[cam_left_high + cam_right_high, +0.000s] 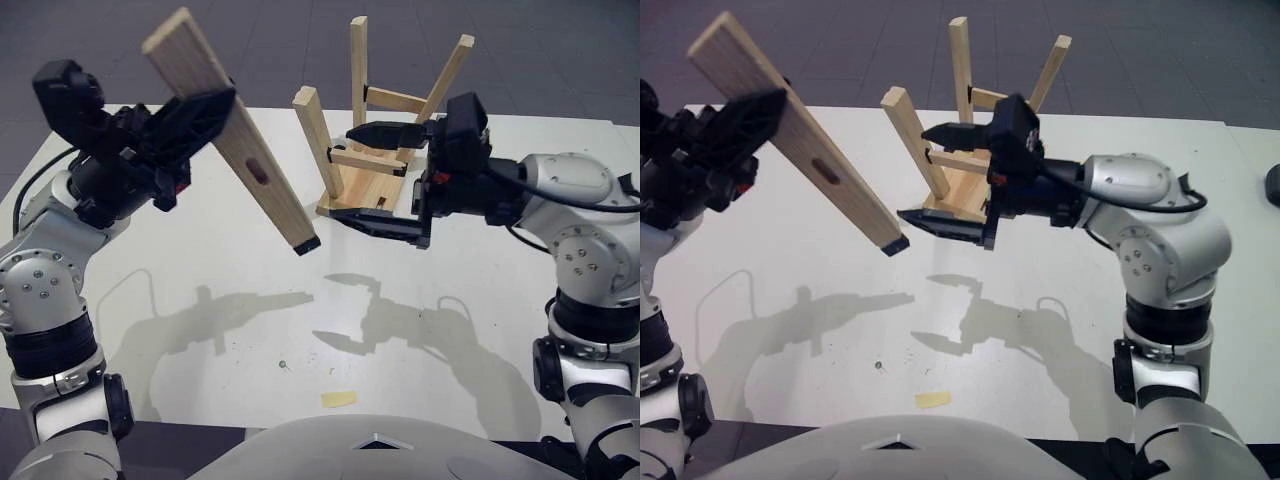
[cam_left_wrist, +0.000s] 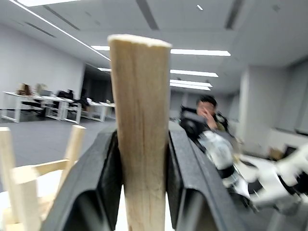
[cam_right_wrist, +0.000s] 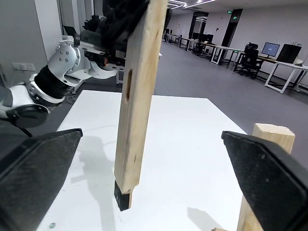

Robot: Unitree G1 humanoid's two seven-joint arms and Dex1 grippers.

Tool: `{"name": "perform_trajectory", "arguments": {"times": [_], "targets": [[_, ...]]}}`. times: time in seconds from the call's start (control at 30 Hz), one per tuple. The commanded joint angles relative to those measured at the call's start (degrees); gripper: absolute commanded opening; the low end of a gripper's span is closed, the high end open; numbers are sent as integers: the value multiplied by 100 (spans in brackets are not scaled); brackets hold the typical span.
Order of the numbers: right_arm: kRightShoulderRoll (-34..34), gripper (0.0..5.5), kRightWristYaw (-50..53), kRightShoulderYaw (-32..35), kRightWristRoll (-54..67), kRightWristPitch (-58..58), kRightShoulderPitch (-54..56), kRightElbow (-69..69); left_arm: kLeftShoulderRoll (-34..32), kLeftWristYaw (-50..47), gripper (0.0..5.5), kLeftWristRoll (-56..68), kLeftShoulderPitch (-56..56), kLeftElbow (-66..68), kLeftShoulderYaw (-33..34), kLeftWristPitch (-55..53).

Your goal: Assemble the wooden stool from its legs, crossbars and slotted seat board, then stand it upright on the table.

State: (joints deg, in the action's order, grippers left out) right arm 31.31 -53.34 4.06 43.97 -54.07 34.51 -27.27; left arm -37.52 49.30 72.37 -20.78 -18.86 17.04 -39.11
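Right now the left gripper [image 1: 205, 115] is clamping a leg [image 1: 275, 200] above the table [image 1: 150, 250] while the right gripper [image 1: 343, 173], gaping empty, is hovering at the upturned stool [image 1: 368, 162], so fitting that leg seems next.

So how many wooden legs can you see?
4. Three stand up from the upside-down stool on the table: a front-left leg, a back leg, a right leg. The fourth leg is clamped in the left gripper. None seems hidden.

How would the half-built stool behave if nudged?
The half-built stool sits seat-down, legs up, so it probably slides rather than tips. Bare wood looks stiff and light; the open right gripper could shift it easily.
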Motion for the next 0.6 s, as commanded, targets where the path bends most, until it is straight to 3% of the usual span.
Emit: {"name": "perform_trajectory", "arguments": {"times": [0.03,0.23,0.6], "targets": [[-64,540,292,163,636,-585,582,339,-360,678,103,-535,-517,-124,-683,-212],[28,540,470,-54,963,-898,647,349,-365,1206,103,-1076,-1159,-292,-1293,-195],[645,540,55,188,1752,-1282,424,429,-276,1405,103,-1567,-1641,-62,-1233,37]]}}
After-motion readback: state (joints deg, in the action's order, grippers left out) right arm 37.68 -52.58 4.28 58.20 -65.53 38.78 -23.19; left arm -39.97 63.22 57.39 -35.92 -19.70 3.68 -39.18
